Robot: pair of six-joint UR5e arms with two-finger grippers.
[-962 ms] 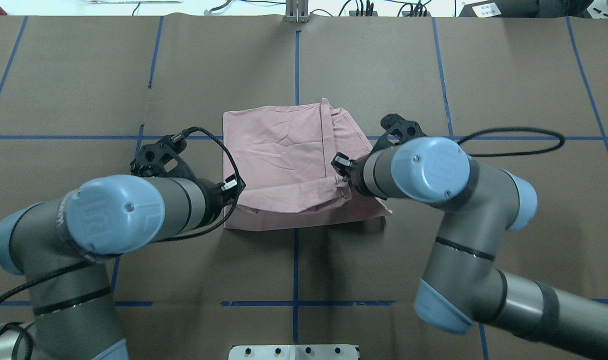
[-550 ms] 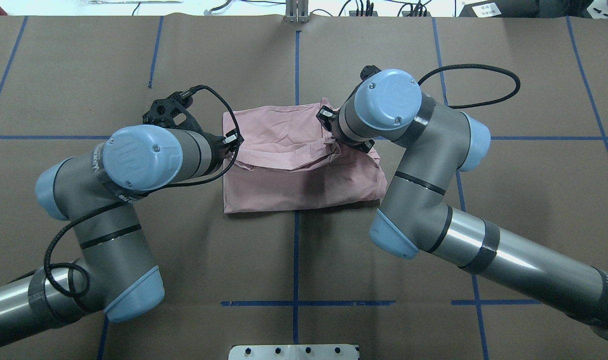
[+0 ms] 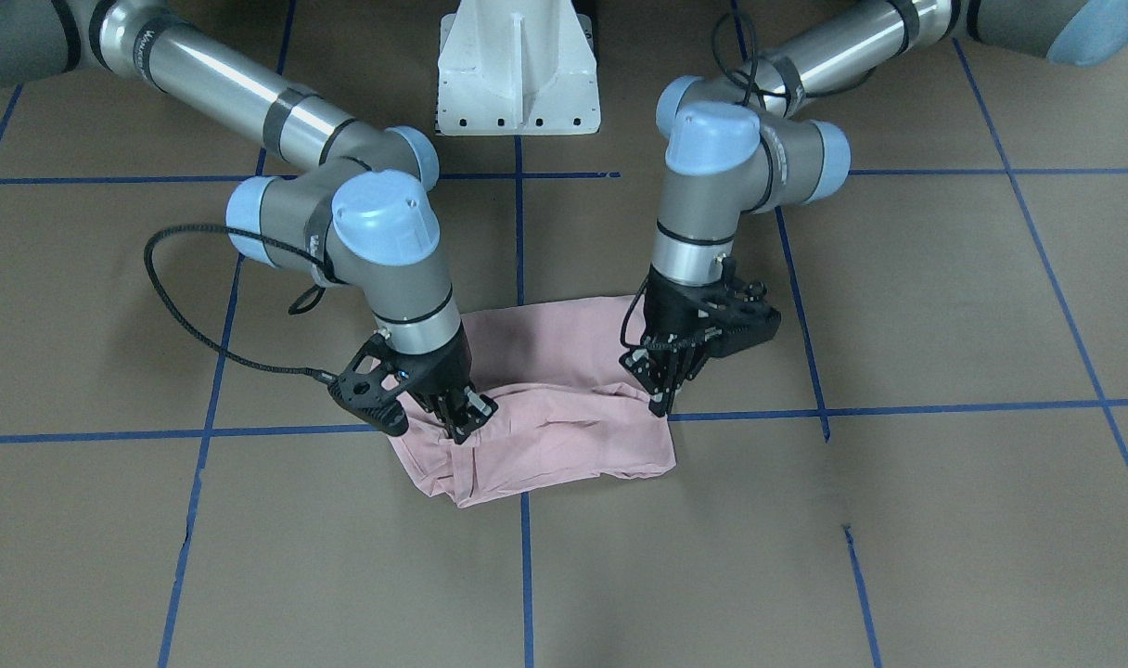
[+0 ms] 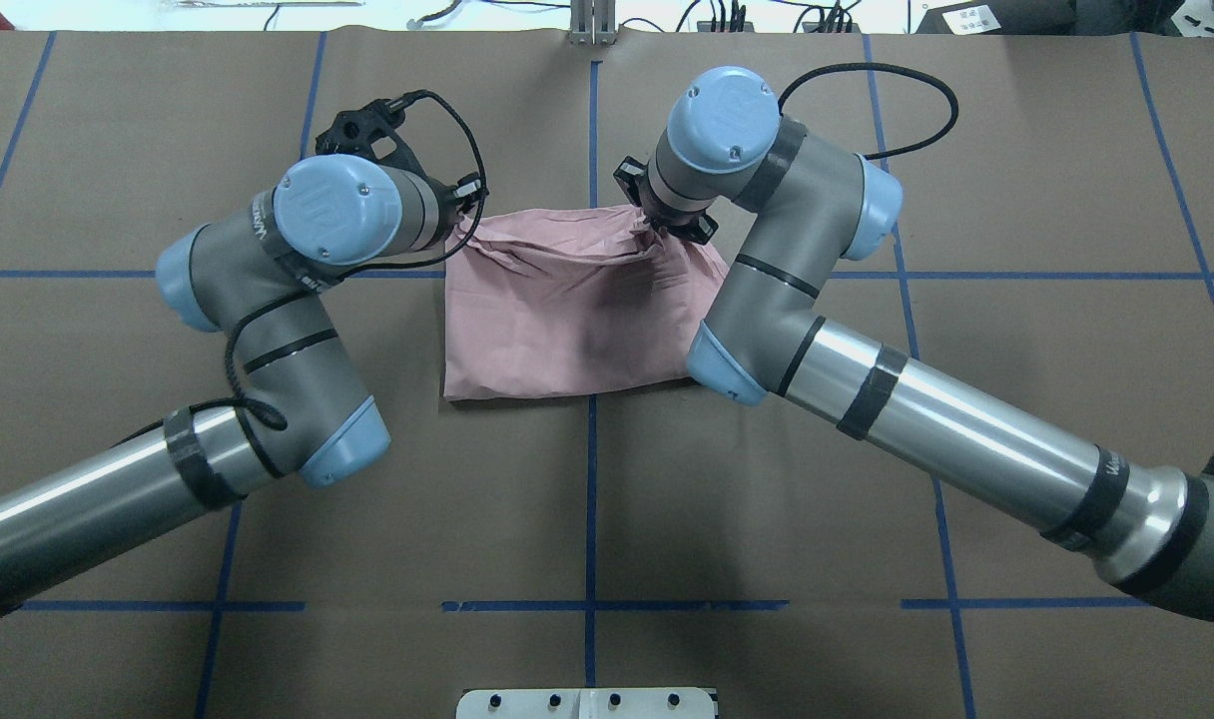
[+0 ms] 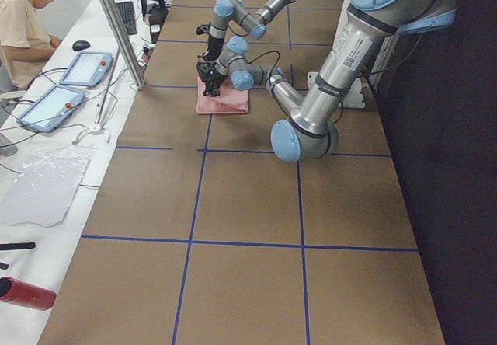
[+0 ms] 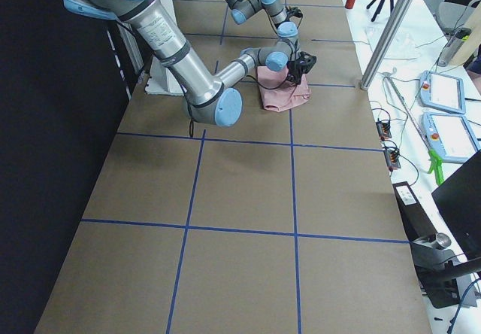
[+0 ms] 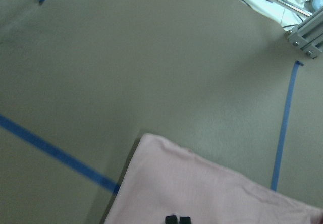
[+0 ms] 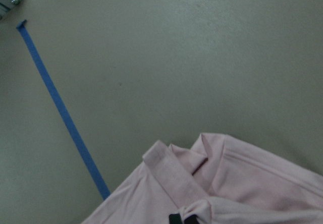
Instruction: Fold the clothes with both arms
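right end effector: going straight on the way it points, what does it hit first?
The right end effector points steeply down into the pink T-shirt it pinches: cloth first, then probably the table just beneath.

Even overhead light, soft shadows; both wrist views dim and blurred.

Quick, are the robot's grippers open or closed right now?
Left gripper: closed, pinching the pale pink T-shirt.
Right gripper: closed on the same T-shirt.
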